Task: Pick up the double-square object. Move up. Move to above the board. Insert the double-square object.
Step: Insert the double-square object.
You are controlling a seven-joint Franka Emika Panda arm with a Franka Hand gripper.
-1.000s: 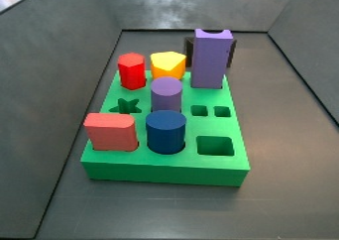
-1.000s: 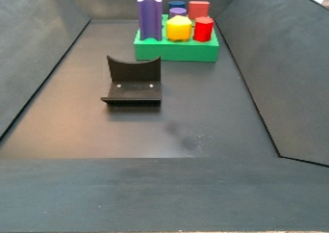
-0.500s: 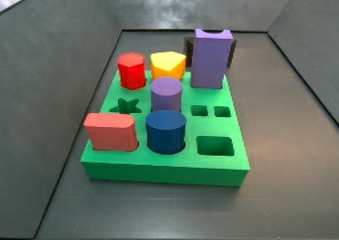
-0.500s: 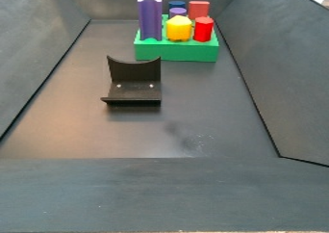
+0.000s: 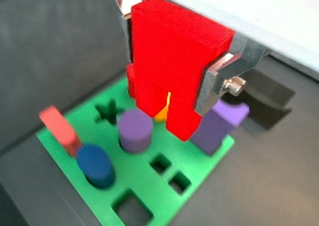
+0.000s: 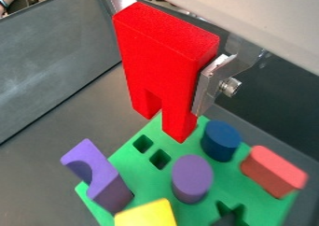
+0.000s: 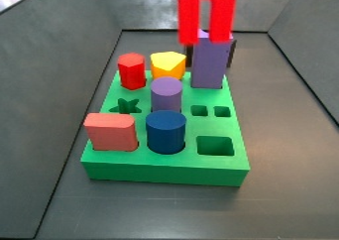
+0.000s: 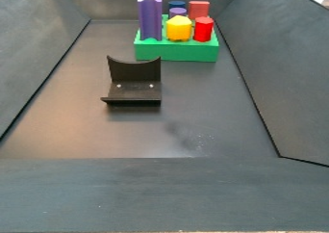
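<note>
I count one bright red double-square object [image 5: 174, 66], a smooth matte block whose lower end splits into two square legs with a notch between, and my end effector [image 5: 177, 66] is clamped on it, with a flat silver finger plate [image 6: 214, 77] pressed to its side in both wrist views. In a side view the block [image 7: 208, 11] hangs upright in the air above the far end of the one large green rectangular board [image 7: 126, 166], clear of the pieces below. On that board I count six standing blocks: a tall purple notched block [image 7: 212, 59], a red hexagonal prism [image 7: 131, 70], a yellow block [image 7: 167, 63], a lilac cylinder [image 7: 166, 93], a dark blue cylinder [image 7: 166, 131] and a salmon-pink rounded block [image 7: 111, 131]. One dark L-shaped fixture [image 8: 133, 81] stands alone on the dark grey desk [image 8: 154, 131].
</note>
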